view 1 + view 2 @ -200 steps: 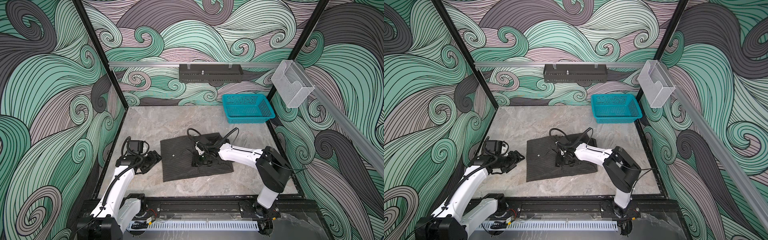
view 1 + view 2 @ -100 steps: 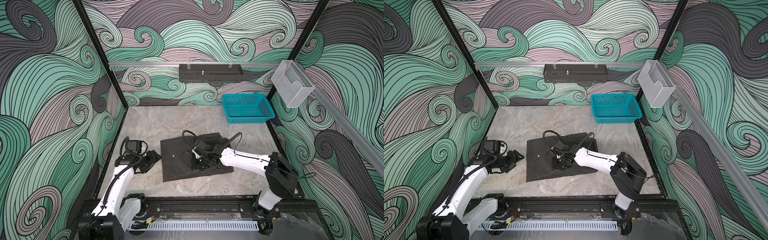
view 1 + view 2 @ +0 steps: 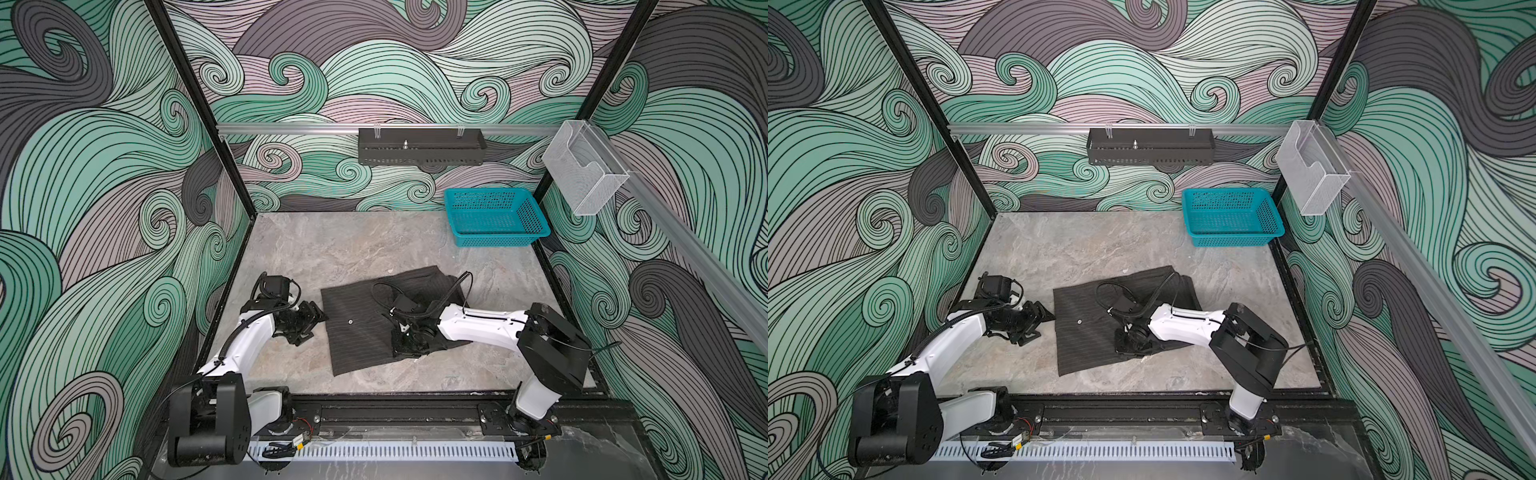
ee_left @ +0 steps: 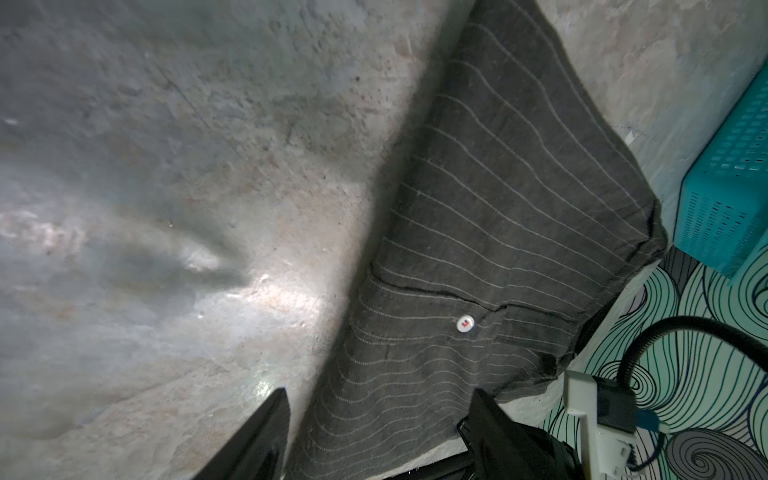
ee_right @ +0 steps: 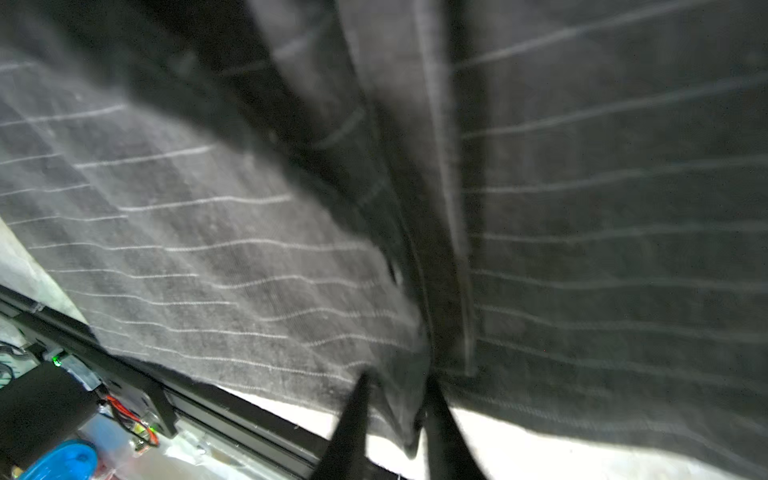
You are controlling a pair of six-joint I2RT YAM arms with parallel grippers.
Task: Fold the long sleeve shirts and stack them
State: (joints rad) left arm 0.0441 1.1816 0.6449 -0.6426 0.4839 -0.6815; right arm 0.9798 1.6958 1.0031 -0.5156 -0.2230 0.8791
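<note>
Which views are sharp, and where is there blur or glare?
Left wrist view: the pinstriped shirt and its white button are sharp; a glare patch shines on the marble table. Right wrist view: the shirt cloth is blurred, being very close to the lens, and the bare table is washed out white. Both top views: evenly lit and sharp.

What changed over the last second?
Right gripper slid over the shirt toward its near edge. Cloth sits between its fingers, grip unclear. Left gripper, open at the shirt's edge, basket and shirt outline stayed put.
</note>
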